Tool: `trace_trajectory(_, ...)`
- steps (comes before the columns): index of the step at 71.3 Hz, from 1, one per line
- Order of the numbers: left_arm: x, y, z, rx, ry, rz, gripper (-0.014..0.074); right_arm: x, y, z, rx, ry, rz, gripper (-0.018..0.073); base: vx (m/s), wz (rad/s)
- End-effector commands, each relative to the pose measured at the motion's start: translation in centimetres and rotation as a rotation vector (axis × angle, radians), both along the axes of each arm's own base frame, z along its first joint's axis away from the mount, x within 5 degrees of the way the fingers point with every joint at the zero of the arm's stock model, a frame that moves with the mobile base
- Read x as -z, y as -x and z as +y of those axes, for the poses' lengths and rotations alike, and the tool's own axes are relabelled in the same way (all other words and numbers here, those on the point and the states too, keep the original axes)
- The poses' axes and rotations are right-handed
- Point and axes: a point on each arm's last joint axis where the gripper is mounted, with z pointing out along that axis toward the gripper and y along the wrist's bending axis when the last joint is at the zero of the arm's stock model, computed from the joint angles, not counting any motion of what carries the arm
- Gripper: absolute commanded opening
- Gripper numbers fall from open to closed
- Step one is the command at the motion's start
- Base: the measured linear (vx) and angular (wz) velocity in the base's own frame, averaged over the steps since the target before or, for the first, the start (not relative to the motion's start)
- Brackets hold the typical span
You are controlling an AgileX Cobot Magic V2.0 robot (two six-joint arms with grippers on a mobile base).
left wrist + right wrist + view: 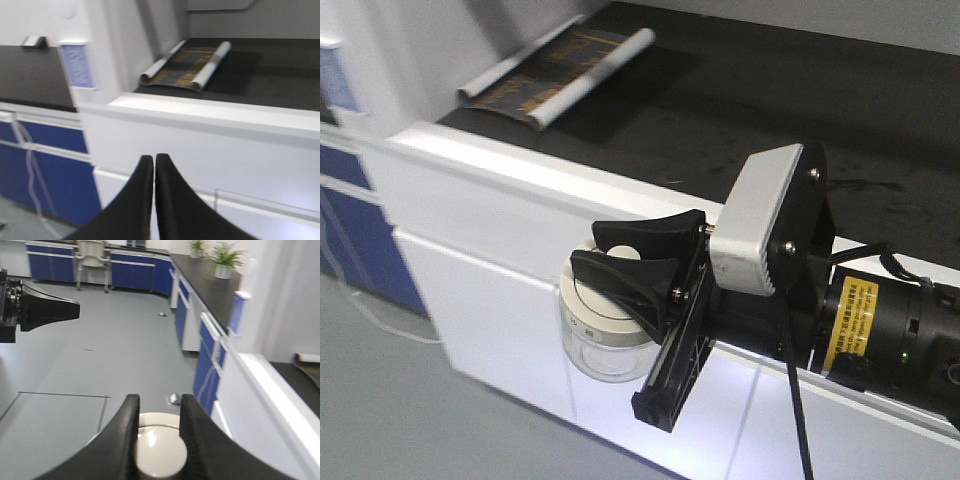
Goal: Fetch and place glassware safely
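Note:
The glassware (603, 352), a squat clear jar with a cream-white lid (588, 303), hangs in the air in front of the white cabinet front (490, 250), above the level of the black counter top (770, 110). My right gripper (588, 247) is shut on the lid's round knob (161, 452); in the right wrist view its two black fingers (122, 440) flank the knob, and the glass body is hidden beneath the lid. My left gripper (153, 159) is shut with nothing between its fingers. It faces the same cabinet and also shows at the far left of the right wrist view (60, 310).
A partly rolled dark printed sheet (560, 75) lies at the back left of the counter. Blue base cabinets (205, 360) run along the wall to the left. A chair (92, 262) and potted plants (225, 260) stand far off across the grey floor (100, 355).

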Motion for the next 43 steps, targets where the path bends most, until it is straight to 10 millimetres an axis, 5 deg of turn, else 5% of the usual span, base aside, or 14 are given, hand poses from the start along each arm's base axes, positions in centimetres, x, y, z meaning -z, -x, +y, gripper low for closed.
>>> trace_trajectory(1, -1.38, -0.08, -0.14, 0.013, 0.021, -0.085, -0.0007, -2.15, 0.56, -0.12, -0.031, -0.094, -0.033, -0.0003, -0.07, 0.57)
trace_trajectory(43, -1.38, -0.08, -0.14, 0.013, 0.021, -0.085, -0.0007, -2.15, 0.56, -0.12, -0.031, -0.094, -0.033, -0.0003, -0.06, 0.61)
